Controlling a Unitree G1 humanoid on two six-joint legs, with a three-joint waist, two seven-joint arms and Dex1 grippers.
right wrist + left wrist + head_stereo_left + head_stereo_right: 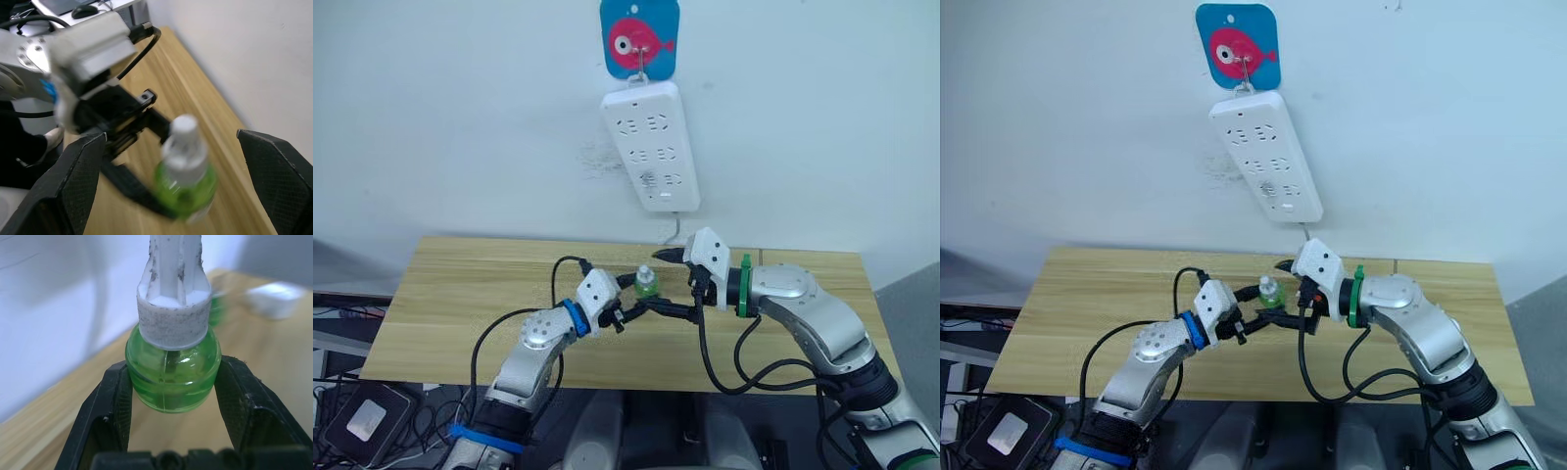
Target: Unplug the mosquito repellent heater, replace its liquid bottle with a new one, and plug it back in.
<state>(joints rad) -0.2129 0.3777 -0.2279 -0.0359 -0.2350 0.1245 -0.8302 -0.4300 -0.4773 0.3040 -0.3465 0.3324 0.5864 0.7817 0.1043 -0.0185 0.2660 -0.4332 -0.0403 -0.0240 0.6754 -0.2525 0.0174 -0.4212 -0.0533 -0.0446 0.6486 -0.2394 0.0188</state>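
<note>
New one (171,377) clamped in left tool (641,297), base hidden

The bottle (171,377) is glossy translucent green plastic with a matt, scuffed white cap (172,323). Textured matt black pads (247,406) line the jaws. The desk (460,294) is pale wood-grain, the power strip (651,147) smooth white plastic.
</note>
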